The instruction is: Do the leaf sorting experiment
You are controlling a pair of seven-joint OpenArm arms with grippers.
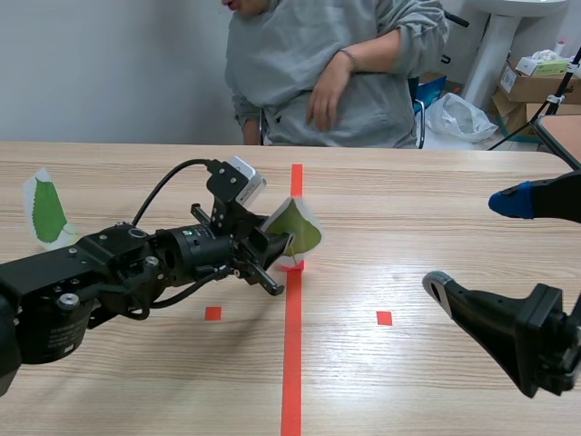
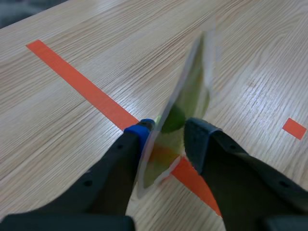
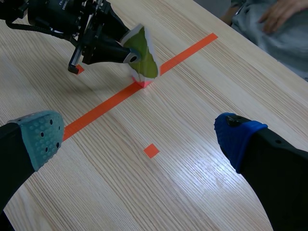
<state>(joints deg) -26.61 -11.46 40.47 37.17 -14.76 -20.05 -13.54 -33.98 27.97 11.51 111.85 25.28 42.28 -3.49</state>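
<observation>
Nothing legible shows in any view. The left arm (image 3: 53, 17) has a short line of white lettering on its black housing, too small to make out. The cardboard boxes (image 1: 525, 102) behind the worktop (image 1: 408, 209) carry pale labels whose print cannot be read. The leaf card (image 1: 298, 232) at the middle of the worktop and the other leaf card (image 1: 45, 211) near its left edge show only green leaf shapes.
</observation>
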